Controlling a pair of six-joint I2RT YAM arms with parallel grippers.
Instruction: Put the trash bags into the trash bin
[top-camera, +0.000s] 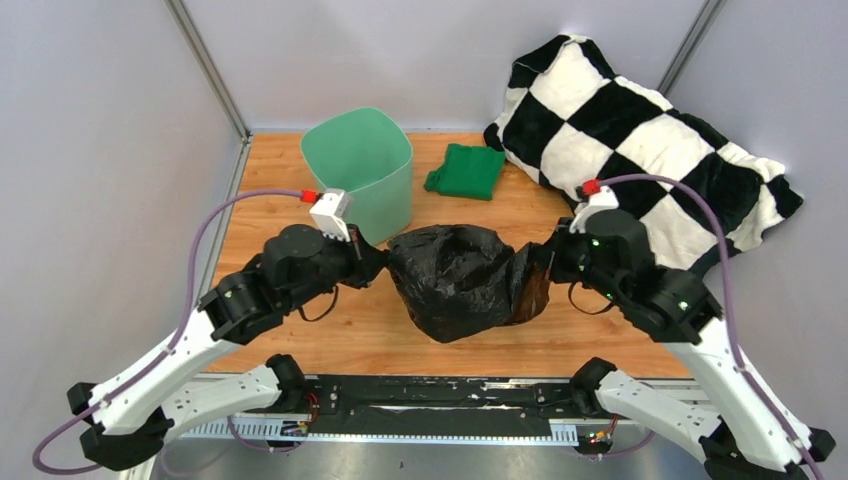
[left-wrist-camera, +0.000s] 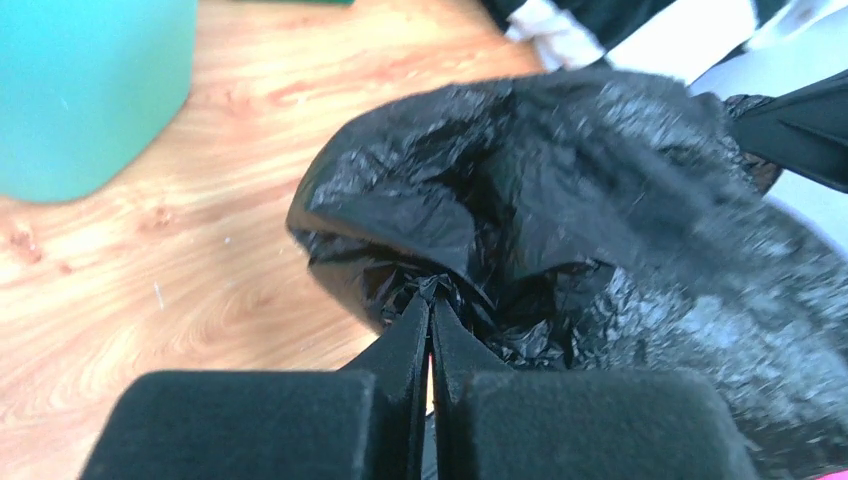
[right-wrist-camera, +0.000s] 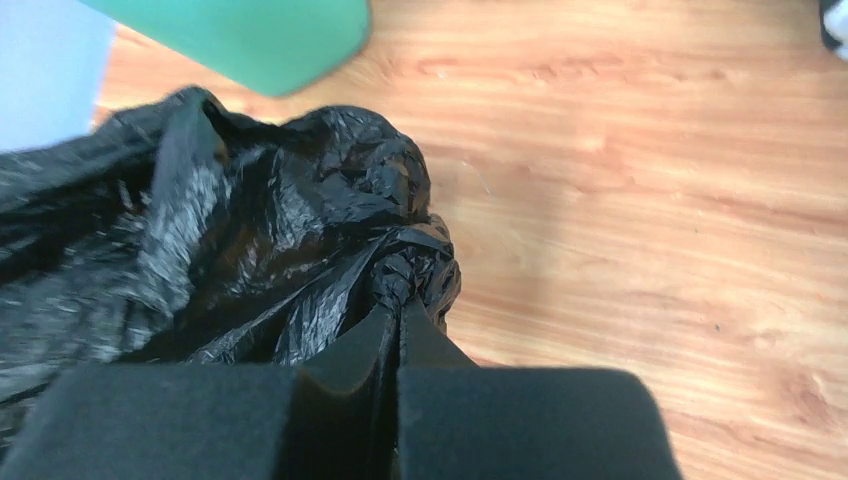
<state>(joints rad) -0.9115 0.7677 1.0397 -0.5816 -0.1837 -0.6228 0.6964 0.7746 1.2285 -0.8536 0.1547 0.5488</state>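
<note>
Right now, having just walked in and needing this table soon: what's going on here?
Two robot arms hold a black trash bag between them: the left gripper and the right gripper are each pinched shut on one end. The bag sits over the wooden table, near the green bin, not in it.

From my station I count one black trash bag (top-camera: 460, 280), though it is so bunched up that I can't be sure it is only a single bag. There is one mint-green bin (top-camera: 360, 175), one folded green cloth (top-camera: 465, 172) and one black-and-white checkered pillow (top-camera: 630, 130). I see two arms, the left arm (top-camera: 250, 290) and the right arm (top-camera: 660, 290). There are two grippers, the left gripper (left-wrist-camera: 430, 300) and the right gripper (right-wrist-camera: 400, 300). Two purple cables run in, the left cable (top-camera: 232, 200) and the right cable (top-camera: 665, 180). There is one wooden table (top-camera: 560, 210).
</note>
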